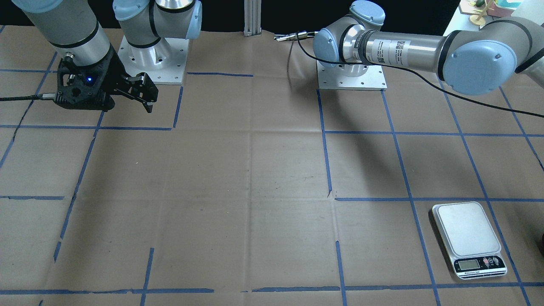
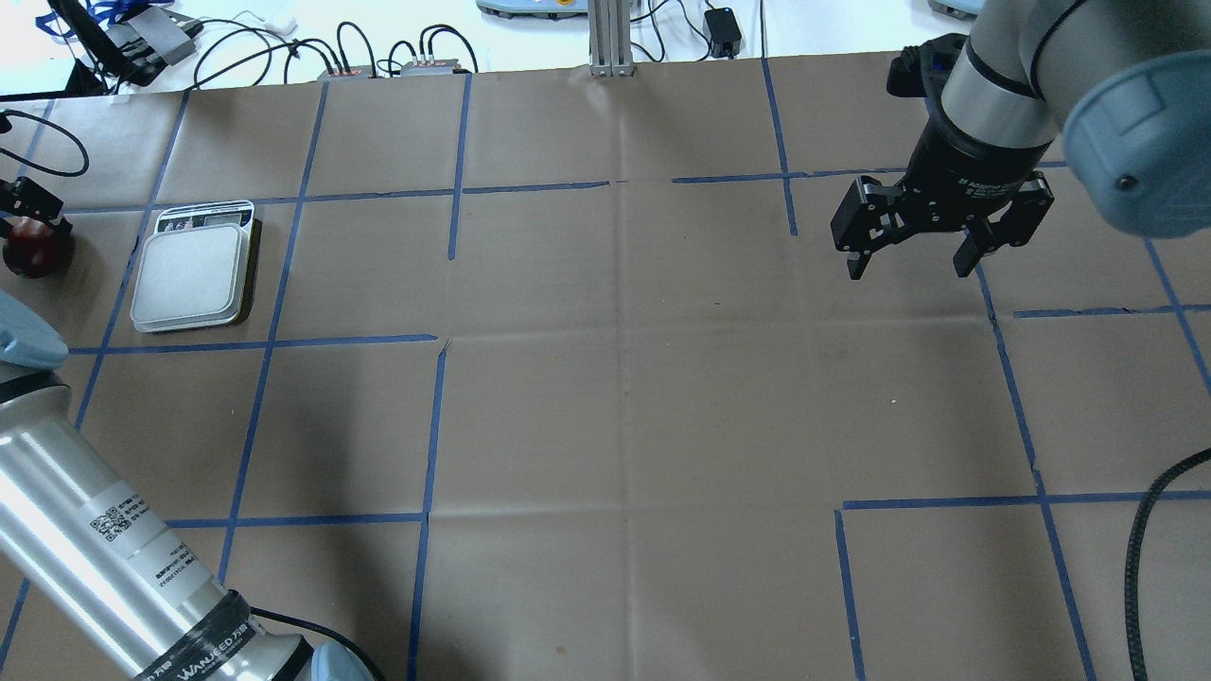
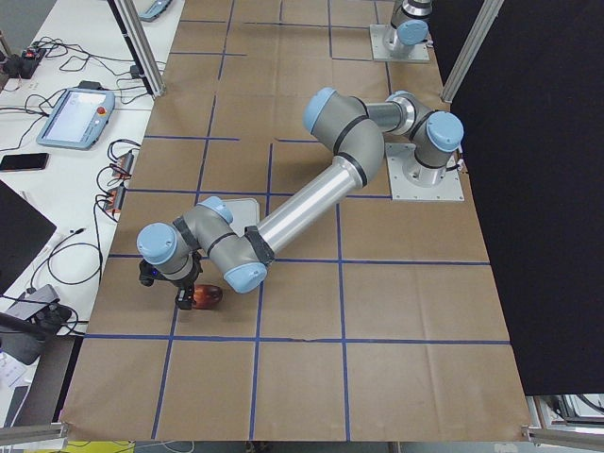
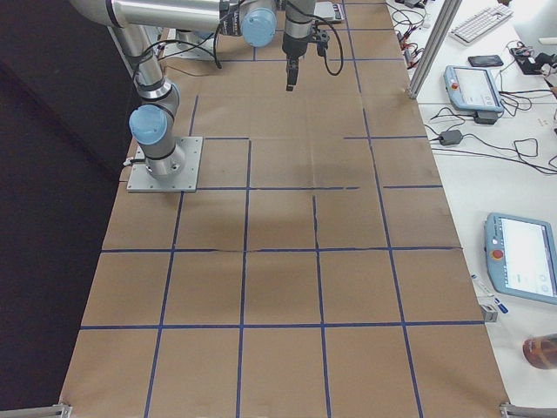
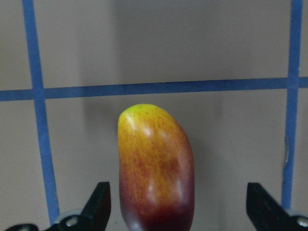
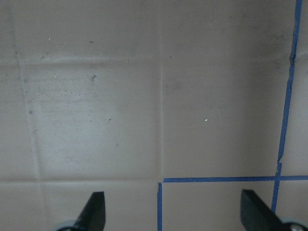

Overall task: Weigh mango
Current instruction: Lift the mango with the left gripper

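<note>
The mango (image 5: 156,168), dark red fading to orange-yellow at its far end, lies on the brown paper at the table's left end; it also shows in the overhead view (image 2: 36,253) and the exterior left view (image 3: 209,297). My left gripper (image 5: 176,190) is open, with a finger on each side of the mango and a gap to both; in the overhead view it (image 2: 26,216) sits at the left edge. The small white scale (image 2: 194,274) stands bare just to the right of it and shows in the front view (image 1: 467,236). My right gripper (image 2: 908,270) is open and empty above bare paper on the far right.
Blue tape lines grid the brown paper. Cables and boxes (image 2: 378,57) lie along the table's far edge. A metal post (image 2: 605,38) stands at the far middle. Teach pendants (image 4: 522,270) lie on the side bench. My left arm (image 3: 311,198) stretches over the scale's area.
</note>
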`<action>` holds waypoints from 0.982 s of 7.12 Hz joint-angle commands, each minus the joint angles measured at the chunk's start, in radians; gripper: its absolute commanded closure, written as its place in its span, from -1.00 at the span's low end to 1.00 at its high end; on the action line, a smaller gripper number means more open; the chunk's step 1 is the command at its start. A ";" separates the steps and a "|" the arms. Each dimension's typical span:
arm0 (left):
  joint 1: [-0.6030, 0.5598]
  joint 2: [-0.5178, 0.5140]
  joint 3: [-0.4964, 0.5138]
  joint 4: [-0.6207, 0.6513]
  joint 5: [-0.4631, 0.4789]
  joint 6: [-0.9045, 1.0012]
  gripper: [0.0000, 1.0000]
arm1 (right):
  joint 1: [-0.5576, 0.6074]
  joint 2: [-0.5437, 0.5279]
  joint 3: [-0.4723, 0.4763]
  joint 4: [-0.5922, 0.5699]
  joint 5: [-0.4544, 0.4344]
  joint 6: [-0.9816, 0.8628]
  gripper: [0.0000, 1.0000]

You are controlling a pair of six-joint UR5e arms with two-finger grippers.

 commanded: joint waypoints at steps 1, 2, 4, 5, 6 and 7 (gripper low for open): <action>0.003 -0.012 0.000 0.000 0.005 -0.002 -0.99 | 0.000 0.000 0.000 0.000 0.000 0.000 -1.00; 0.003 -0.010 0.001 0.000 0.005 -0.005 -0.78 | 0.000 0.000 0.000 0.000 0.000 0.000 -1.00; 0.003 -0.010 0.006 0.000 0.005 -0.004 -0.11 | 0.000 0.000 0.000 0.000 0.000 0.000 -1.00; 0.003 -0.007 0.011 0.000 0.005 -0.004 0.06 | 0.000 0.000 0.000 0.000 0.000 0.000 -1.00; 0.001 0.008 0.023 0.000 0.009 -0.005 0.12 | 0.000 0.000 0.000 0.000 0.000 0.000 -1.00; 0.000 0.031 0.037 -0.015 0.011 -0.005 0.12 | 0.000 0.000 0.000 0.000 0.000 0.000 -1.00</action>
